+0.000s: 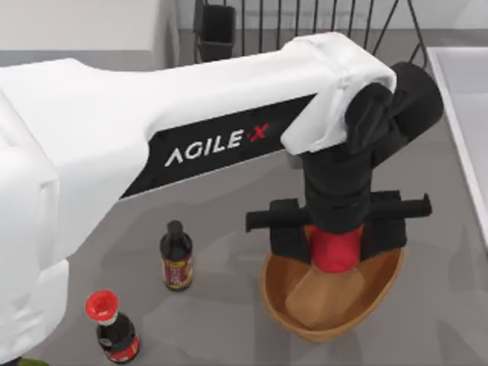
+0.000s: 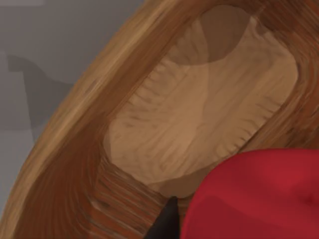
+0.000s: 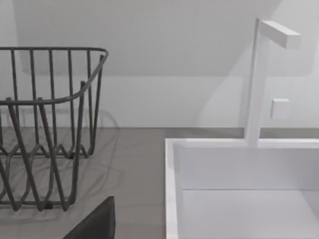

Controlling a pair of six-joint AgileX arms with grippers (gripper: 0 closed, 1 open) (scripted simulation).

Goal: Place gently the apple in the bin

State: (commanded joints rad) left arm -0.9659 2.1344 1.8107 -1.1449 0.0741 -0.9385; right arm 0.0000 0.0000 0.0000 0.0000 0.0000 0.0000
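Left gripper (image 1: 335, 248), clamped on the apple (image 1: 335, 252), hangs directly above the bin (image 1: 381, 293), whose flat base lies straight below.

The left claw (image 1: 335, 252) hangs over the bin's (image 1: 278, 301) middle, with the apple (image 1: 335, 250) between its fingers, above the bin's floor. Two bottles (image 1: 176, 255) (image 1: 114, 328) stand well left of the claw; a rack (image 1: 305, 23) lies behind it and a sink (image 1: 461, 114) to its right.
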